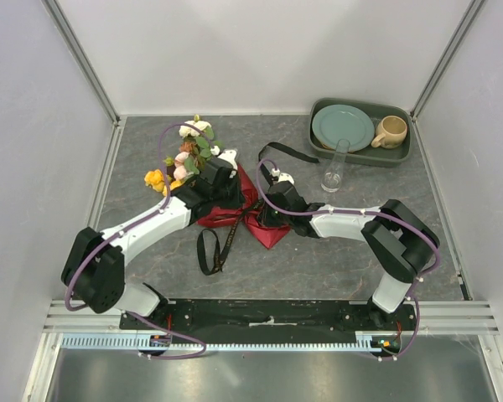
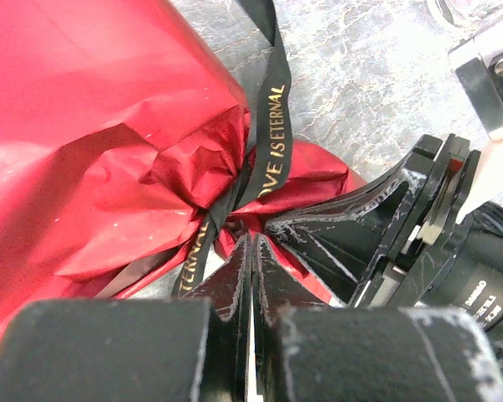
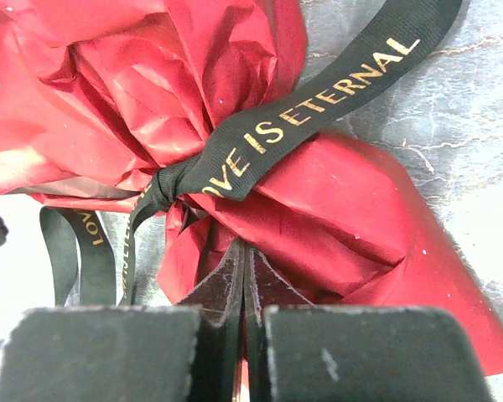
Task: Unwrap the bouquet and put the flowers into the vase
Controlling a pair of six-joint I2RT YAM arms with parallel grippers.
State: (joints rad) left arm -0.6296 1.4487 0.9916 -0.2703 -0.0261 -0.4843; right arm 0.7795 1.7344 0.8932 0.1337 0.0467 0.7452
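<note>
Maroon-paper-wrapped artificial-flower bouquet [image 1: 272, 234] lies mid grey bench [image 1: 335, 260], black gold-lettered ribbon [image 3: 318, 109] tied, left claw [image 2: 250, 260] and right claw [image 3: 243, 268] both fully closed at its knotted waist, grip unclear, narrow clear glass vase [image 1: 334, 172] nearby.

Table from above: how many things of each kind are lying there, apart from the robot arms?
Wrapped bouquet: 1
Glass vase: 1
Tray: 1
Plate: 1
Mug: 1
Total: 5
</note>
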